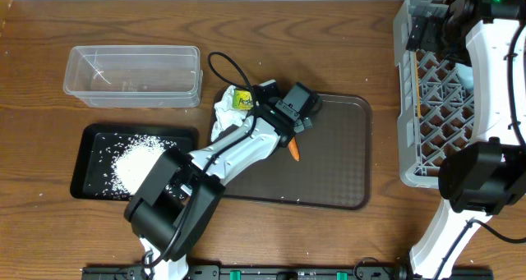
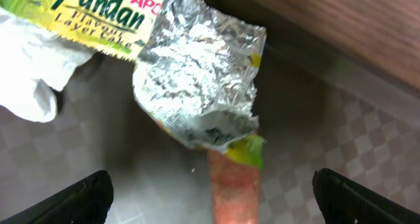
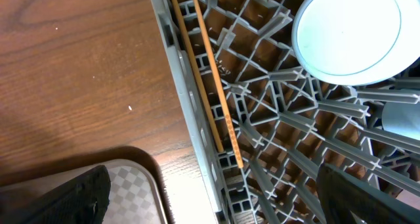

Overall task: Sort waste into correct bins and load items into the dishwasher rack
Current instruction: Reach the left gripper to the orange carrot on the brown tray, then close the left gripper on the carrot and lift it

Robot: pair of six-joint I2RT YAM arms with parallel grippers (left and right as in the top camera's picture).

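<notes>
Overhead: rice (image 1: 136,161) sits in the black tray (image 1: 86,181) at 8 o'clock. Chopsticks (image 3: 207,79) and bowl (image 3: 346,32) are in the rack (image 1: 408,149) at 3. Carrot (image 1: 295,153), wrapper (image 1: 242,98) and tissue (image 1: 222,116) are left. Left tool (image 2: 210,194) and right tool (image 3: 213,198) gape open.

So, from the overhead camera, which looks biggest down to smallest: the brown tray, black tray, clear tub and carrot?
1. The brown tray.
2. The black tray and clear tub, too alike to rank.
3. The carrot, by far the smallest.
</notes>
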